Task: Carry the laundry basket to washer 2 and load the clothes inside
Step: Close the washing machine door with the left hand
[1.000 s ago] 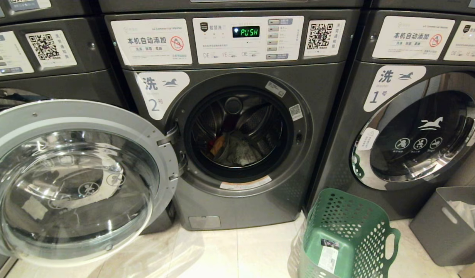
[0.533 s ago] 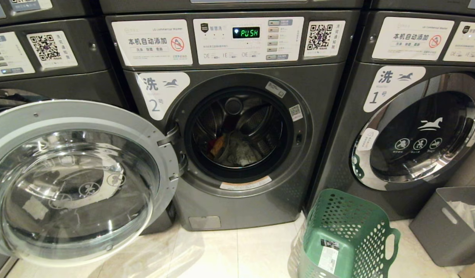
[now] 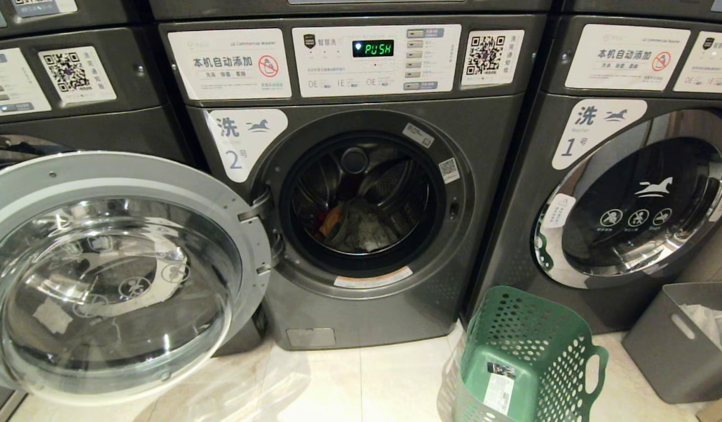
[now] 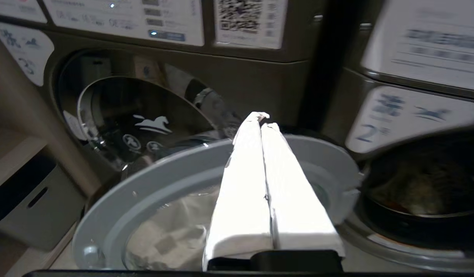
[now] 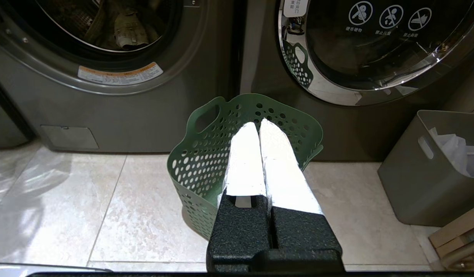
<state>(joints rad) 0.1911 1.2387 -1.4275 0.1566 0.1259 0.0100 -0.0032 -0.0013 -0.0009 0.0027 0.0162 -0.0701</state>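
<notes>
No visible shift in head view over the last second, same layout throughout. Perforated green plastic laundry basket [image 3: 528, 357] on the floor tiles, right of dark grey front-load washer 2 [image 3: 490, 176], looking empty. Round glass door [image 3: 114, 275] swung wide open to the left. Clothes [image 3: 361, 228] low in the drum: an orange bit and paler fabric, pink not made out. Left gripper [image 4: 261, 115] pinched closed, empty, above the open door's rim. Right gripper [image 5: 258, 124] also closed, empty, hanging over the basket. Loading judged done or nearly so; probably only the door left.
</notes>
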